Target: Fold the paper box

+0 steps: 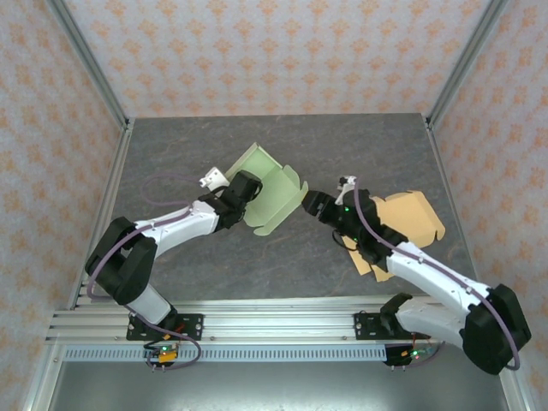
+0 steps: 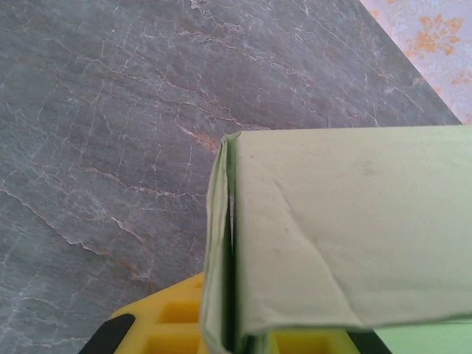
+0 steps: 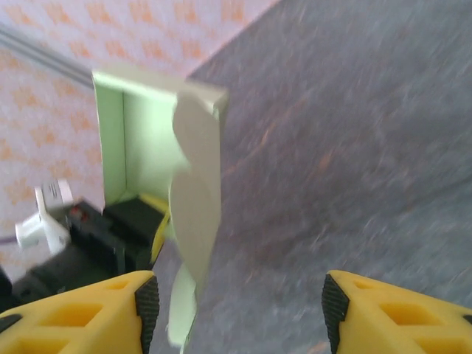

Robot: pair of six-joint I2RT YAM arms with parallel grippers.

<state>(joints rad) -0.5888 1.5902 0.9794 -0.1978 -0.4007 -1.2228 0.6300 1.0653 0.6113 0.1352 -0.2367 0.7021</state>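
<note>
- Rail [image 1: 274,325] of bare metal runs along the near edge and carries both arm bases. The left arm is doubled back at its elbow and the right arm reaches in from the right corner.
- Under the right arm lies an orange card blank [image 1: 417,216], flat on the table and partly covered by the arm.
- The right gripper [image 1: 313,205] hangs just beside the right-hand flap of the paper box [image 1: 274,184]. Its yellow fingers [image 3: 88,317] are spread well apart with nothing between them.
- Its own camera is smeared, but the flap's wavy edge seems to stand just ahead of the left finger, and I cannot tell whether they touch.
- The left gripper [image 1: 250,197] is pinched tight on the paper box at its left side. Its wrist camera shows the doubled green wall tucked in between the yellow pads [image 2: 166,324].
- The paper box is pale green and half formed, near the middle of the table between the two grippers. One wall is raised at its far-left corner and the scalloped flap points right.
- The grey marbled table [image 1: 368,150] stretches beyond, bare up to the far edge.
- Walls [image 1: 282,51] papered in an orange flower print close the cell at the back and sides.
</note>
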